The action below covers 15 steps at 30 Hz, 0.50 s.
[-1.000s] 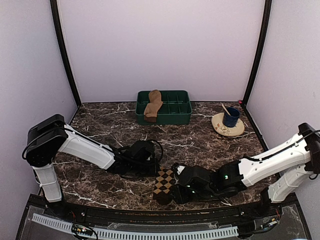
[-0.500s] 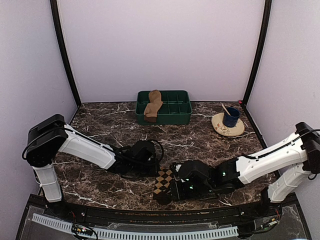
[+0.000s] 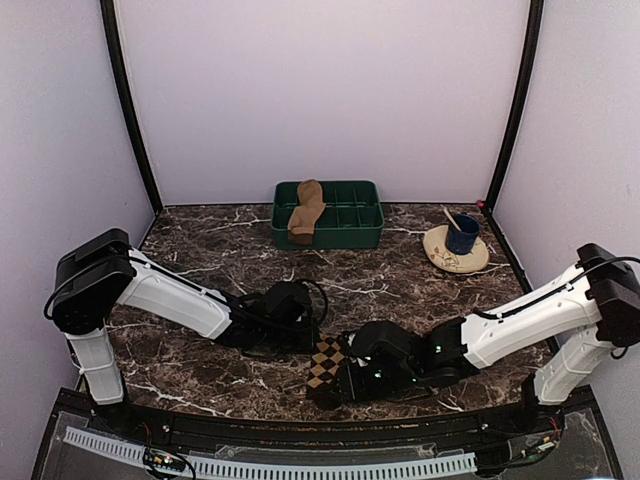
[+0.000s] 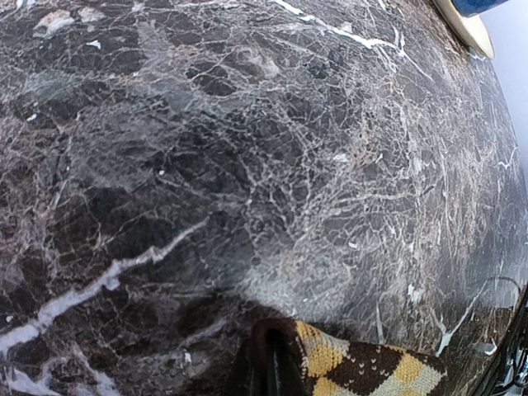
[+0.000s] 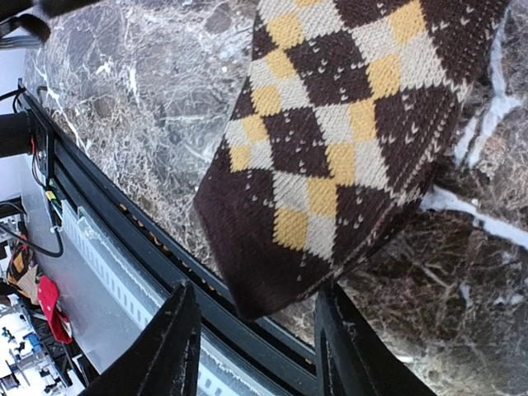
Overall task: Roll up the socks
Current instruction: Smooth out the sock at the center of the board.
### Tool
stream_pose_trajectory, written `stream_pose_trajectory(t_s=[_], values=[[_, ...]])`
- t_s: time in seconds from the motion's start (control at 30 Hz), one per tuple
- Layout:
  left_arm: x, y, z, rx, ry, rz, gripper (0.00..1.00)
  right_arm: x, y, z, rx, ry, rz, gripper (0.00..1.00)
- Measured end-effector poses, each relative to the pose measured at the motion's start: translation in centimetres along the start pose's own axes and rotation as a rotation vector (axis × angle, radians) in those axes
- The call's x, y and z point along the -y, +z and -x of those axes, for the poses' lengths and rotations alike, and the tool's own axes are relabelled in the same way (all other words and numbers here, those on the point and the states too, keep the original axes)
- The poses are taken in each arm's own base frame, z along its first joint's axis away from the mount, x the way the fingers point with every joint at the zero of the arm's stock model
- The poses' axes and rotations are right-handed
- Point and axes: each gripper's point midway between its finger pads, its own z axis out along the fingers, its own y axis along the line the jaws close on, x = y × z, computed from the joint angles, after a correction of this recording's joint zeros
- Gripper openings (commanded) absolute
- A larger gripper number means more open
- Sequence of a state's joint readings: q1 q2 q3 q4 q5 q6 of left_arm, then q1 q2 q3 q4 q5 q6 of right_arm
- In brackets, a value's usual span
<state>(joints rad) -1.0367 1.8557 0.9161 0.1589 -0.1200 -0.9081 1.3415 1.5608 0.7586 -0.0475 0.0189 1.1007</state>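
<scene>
The argyle sock (image 3: 326, 368) lies flat near the table's front edge, between my two grippers. My left gripper (image 3: 305, 338) is shut on the sock's dark brown far end; the left wrist view shows that end (image 4: 279, 351) pinched at the bottom of the picture, with the argyle sock (image 4: 375, 371) trailing right. My right gripper (image 5: 257, 346) is open, one finger on each side of the sock's dark toe (image 5: 264, 272), a gap left on both sides. The plain tan sock (image 3: 307, 211) hangs over the left side of the green tray.
The green compartment tray (image 3: 355, 217) stands at the back centre. A beige plate (image 3: 447, 259) with a blue cup (image 3: 462, 235) and a stick sits at the back right. The black front rail (image 5: 124, 264) runs just past the sock's toe.
My right gripper has slid left over the sock's toe end and its jaws have narrowed somewhat. The left gripper and the tan sock have not moved.
</scene>
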Motion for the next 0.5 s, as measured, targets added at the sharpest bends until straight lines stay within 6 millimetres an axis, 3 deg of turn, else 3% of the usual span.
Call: stream_pose_trajectory(t_s=[0.23, 0.5], values=[[0.0, 0.0, 0.0, 0.001, 0.006, 0.001, 0.0, 0.09, 0.43, 0.28, -0.01, 0.029, 0.011, 0.3], [-0.02, 0.0, 0.0, 0.001, 0.007, 0.001, 0.0, -0.24, 0.99, 0.48, -0.016, 0.046, 0.037, 0.07]])
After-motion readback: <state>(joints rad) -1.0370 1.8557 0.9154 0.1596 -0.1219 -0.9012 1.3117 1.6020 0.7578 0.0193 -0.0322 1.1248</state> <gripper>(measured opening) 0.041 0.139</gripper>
